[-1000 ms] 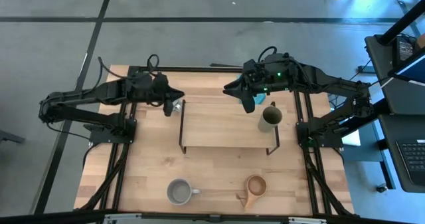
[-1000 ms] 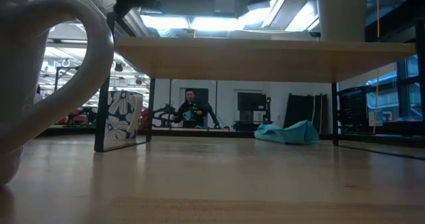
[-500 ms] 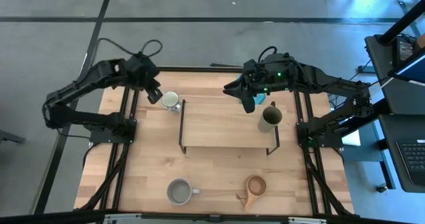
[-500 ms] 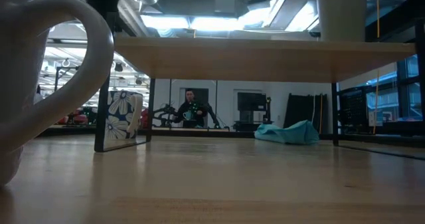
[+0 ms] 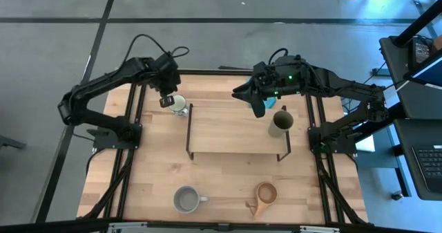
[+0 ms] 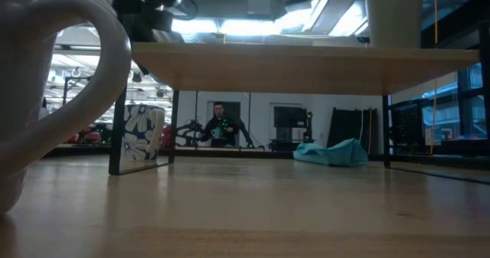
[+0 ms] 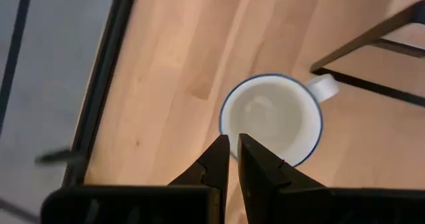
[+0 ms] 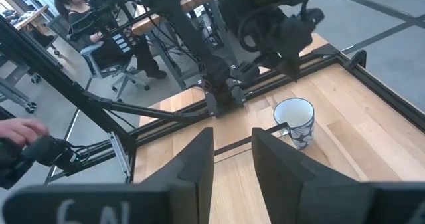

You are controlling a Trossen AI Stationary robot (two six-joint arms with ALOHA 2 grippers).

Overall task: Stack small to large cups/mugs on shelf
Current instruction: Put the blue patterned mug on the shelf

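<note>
White mug (image 7: 271, 119): blue rim, floral pattern.

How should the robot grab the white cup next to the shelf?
Pinch the rim of the white cup from straight above, on the side away from its handle. It stands upright and open-topped on the table, and the left gripper hangs right over that rim.

Floor (image 5: 207, 46): grey concrete w/ dark seam lines around light-wood table (image 5: 159, 171). Desk (image 5: 421, 122) w/ keyboard (image 5: 429, 165) at rm's right edge. Low view: open workshop bkgd, ceiling ducts and bright strip lights (image 6: 230, 24), seated person (image 6: 220, 125) far back, dark monitor (image 6: 285, 118), windows (image 6: 429, 120) at right. Right wrist view: person at bench (image 8: 76, 8), office chair (image 8: 123, 74).
</note>
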